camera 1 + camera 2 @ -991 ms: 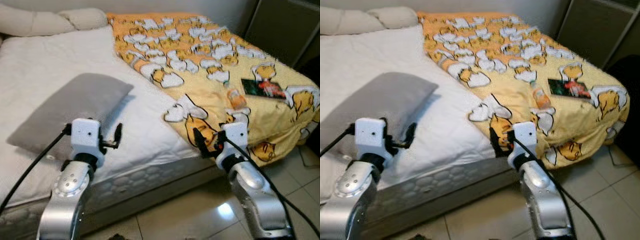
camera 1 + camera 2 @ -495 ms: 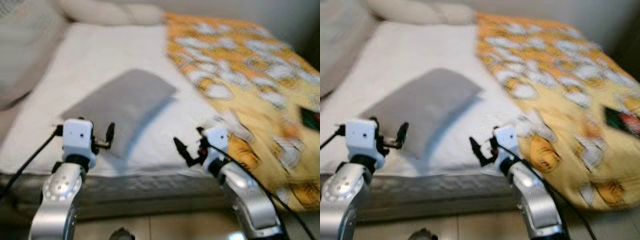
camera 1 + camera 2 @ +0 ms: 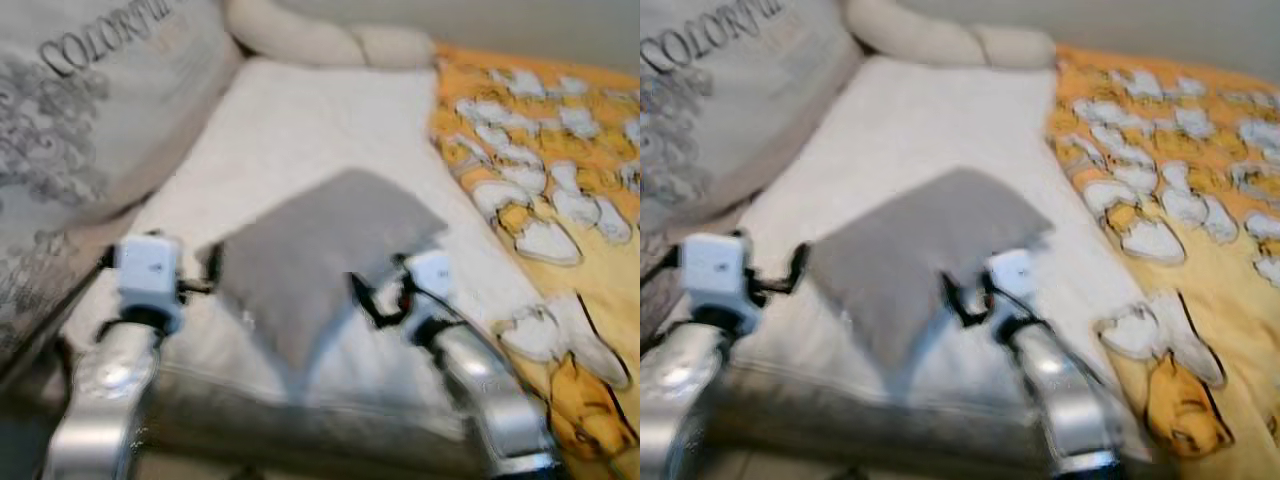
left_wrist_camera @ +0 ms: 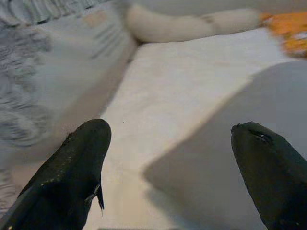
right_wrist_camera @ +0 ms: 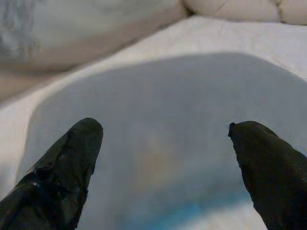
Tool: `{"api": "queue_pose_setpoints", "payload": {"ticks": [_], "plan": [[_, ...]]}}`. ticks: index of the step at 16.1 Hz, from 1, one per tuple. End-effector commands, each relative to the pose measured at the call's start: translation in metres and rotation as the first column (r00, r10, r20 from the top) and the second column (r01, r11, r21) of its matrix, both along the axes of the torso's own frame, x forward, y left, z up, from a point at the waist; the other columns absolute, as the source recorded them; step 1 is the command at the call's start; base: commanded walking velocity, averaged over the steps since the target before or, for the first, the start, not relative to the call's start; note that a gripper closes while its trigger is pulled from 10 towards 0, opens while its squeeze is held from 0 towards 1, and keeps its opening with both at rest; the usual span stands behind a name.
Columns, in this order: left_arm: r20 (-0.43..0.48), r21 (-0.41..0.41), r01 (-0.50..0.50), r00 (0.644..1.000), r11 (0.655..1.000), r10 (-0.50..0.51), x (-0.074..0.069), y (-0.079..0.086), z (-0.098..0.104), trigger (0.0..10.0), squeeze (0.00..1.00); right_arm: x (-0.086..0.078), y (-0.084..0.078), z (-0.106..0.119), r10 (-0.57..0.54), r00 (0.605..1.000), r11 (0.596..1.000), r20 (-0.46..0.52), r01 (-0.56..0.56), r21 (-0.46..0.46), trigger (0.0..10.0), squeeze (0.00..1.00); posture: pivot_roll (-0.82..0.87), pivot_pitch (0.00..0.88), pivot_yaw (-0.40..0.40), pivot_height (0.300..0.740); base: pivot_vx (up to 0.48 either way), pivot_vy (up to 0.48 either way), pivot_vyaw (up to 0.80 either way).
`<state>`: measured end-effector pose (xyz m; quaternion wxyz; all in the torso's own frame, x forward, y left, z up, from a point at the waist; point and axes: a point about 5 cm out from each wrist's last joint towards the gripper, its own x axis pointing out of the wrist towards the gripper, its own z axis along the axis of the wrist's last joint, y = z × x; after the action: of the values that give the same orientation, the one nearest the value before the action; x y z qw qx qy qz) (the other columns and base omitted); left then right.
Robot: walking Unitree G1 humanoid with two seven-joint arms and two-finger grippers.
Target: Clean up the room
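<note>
Both arms are up at the near edge of the bed, and the head views are pretty blurry. The left gripper (image 3: 205, 275) sits just off the near-left corner of the grey pillow (image 3: 320, 255), and in the left wrist view its two black fingers (image 4: 79, 163) are spread wide with nothing between them — that pillow corner fills the far side of the gap. The right gripper (image 3: 365, 295) hangs over the pillow's near-right edge; its fingers (image 5: 72, 158) are also spread apart, the grey fabric right behind them. I can't tell if either one is actually touching the pillow.

The pillow lies flat on the white mattress (image 3: 300, 130), turned diagonally so one corner points toward the robot. It's roughly in the middle of the white part of the bed, between the two grippers.

To the right of it there's a yellow-orange blanket (image 3: 560, 200) with a white and yellow cartoon print, covering the right side of the bed and running all the way back. On the left, a big grey-beige cushion (image 3: 90, 120) with "COLOR..." lettering and a floral pattern leans along the bed's left edge — it's close to the left arm. At the far end, a cream twisted bolster pillow (image 3: 325, 40) lies across the head of the mattress.
</note>
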<state>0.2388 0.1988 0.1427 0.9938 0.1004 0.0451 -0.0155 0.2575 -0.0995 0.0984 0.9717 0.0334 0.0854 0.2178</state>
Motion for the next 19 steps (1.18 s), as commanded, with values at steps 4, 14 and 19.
{"api": "queue_pose_setpoints", "payload": {"ticks": [4,14,19], "plan": [[0.001,-0.025,0.107,0.994,0.994,-0.107,0.01,-0.021,0.0,10.0,0.0,0.001,-0.034,0.002,-0.188,0.981,0.98,0.036,0.19,-0.053,10.0,0.0,-0.01,0.0,0.006,0.74,0.156,0.0,0.0],[-0.013,-0.032,0.101,0.995,0.994,-0.102,0.013,-0.023,-0.003,10.0,0.0,0.001,-0.041,0.002,-0.235,0.972,0.971,0.016,0.236,-0.041,10.0,0.0,-0.01,0.0,-0.003,0.74,0.0,0.376,-0.12],[0.003,-0.028,0.092,0.996,0.995,-0.092,0.014,-0.022,-0.001,10.0,0.0,0.002,-0.04,0.001,-0.227,0.974,0.973,0.008,0.227,-0.045,10.0,0.0,-0.01,0.0,-0.004,0.74,0.0,0.384,0.0]]}}
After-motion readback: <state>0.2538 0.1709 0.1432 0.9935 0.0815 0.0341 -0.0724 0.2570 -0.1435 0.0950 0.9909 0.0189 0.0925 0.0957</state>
